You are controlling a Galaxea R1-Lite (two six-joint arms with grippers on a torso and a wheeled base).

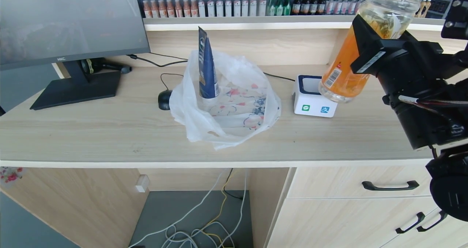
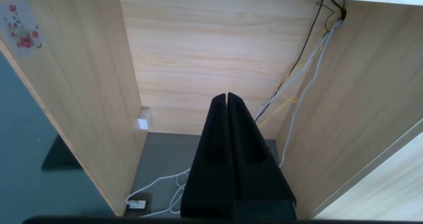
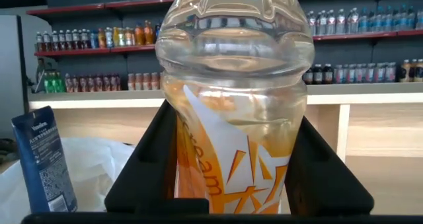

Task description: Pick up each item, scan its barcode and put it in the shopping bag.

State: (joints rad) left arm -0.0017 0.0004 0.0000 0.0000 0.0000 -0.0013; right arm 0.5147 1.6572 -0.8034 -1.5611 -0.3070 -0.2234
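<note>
Right gripper (image 3: 236, 138) clamped mid-body on tilted bottle (image 1: 342, 72) above scanner (image 1: 312, 103), counter's (image 1: 109, 131) right end: probably heavy, sloshing, smooth-walled, slightly squeezable.

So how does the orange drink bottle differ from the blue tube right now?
The orange drink bottle is clamped in the right gripper, tilted above the scanner; the blue tube stands upright in the shopping bag, untouched. The bottle is clear and round, with an orange label around it; the tube is opaque, slim and flattened at its top. Both are over the wooden counter.
</note>
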